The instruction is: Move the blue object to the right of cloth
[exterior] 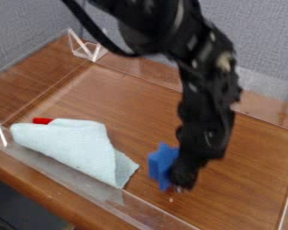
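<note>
The blue object point(164, 165), a small bright blue chunky block, hangs low over the wooden table near its front edge, just right of the cloth. My gripper point(178, 182) reaches down from the black arm and is shut on the blue object, its fingertips partly blurred. The cloth point(76, 147) is a pale aqua rumpled towel lying at the front left of the table, its right corner close to the block.
A clear acrylic wall point(248, 81) rims the wooden table point(98, 94). A tiny red piece point(42, 120) lies at the cloth's left end. A clear triangular stand point(86, 45) sits at the back left. The black arm point(189, 54) spans the middle.
</note>
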`<act>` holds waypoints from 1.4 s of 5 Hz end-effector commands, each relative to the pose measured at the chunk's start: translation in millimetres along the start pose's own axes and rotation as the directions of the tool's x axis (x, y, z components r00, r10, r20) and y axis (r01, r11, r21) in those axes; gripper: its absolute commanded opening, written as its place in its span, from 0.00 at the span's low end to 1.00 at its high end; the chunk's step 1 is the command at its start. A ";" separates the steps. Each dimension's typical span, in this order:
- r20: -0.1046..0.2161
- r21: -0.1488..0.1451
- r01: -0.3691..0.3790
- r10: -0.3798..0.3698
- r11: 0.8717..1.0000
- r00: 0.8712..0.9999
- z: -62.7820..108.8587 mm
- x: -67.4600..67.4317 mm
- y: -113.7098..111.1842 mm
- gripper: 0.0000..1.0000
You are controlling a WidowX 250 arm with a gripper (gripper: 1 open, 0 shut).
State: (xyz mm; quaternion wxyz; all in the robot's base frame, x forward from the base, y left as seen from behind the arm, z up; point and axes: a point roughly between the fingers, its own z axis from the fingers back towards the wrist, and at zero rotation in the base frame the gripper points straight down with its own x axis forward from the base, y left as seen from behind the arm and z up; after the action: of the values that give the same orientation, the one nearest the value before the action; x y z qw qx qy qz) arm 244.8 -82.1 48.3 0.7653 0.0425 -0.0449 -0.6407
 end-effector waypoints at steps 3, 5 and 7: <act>-0.007 -0.020 0.022 -0.022 1.000 1.000 -16.8 9.2 -2.6 0.00; -0.014 -0.017 0.030 -0.030 0.999 0.999 -10.1 11.3 -1.4 0.00; -0.013 -0.005 0.041 -0.041 0.999 0.999 0.3 15.4 -1.9 0.00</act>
State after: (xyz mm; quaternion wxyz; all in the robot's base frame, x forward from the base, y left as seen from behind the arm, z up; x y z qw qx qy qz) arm 236.0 -91.6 32.8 0.7570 0.0329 -0.0042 -0.6526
